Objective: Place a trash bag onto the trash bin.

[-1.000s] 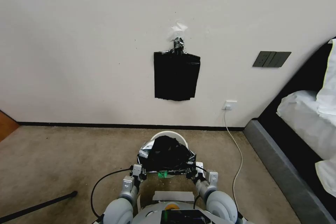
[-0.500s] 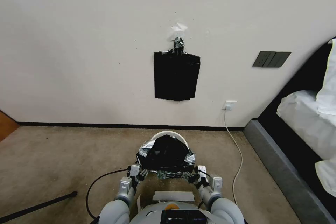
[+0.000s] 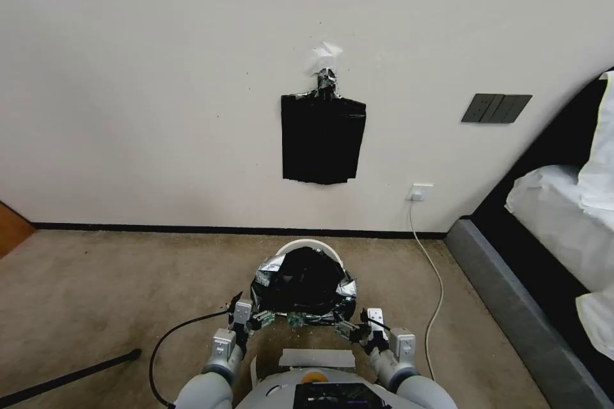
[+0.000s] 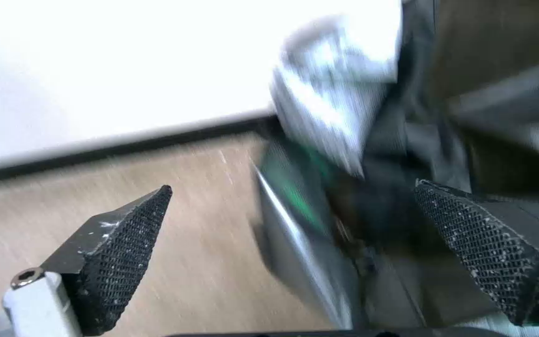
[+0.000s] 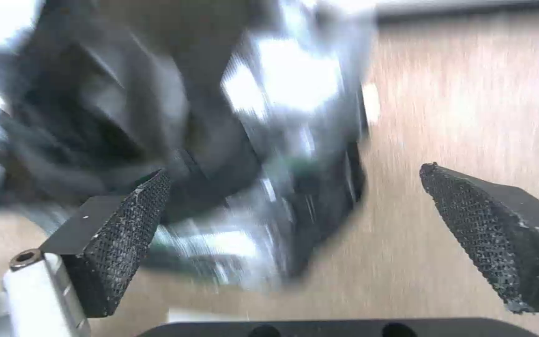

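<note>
In the head view the trash bag (image 3: 306,281), judged thin, light, slippery and easily torn, is seen draped over the trash bin (image 3: 308,246) on the carpet; it is best taken by its crinkled hem. The left gripper (image 3: 251,318) and right gripper (image 3: 358,327) are held low, just beside its near edge. In the left wrist view the pads (image 4: 126,252) are spread wide with nothing gripped, and the same is seen of the pads (image 5: 494,234) in the right wrist view.

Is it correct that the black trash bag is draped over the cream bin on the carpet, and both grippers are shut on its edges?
Not quite. The trash bag does lie over the trash bin, but the grippers are not shut on it. Both wrist views show the left gripper and right gripper with fingers spread wide open, holding nothing.
</note>
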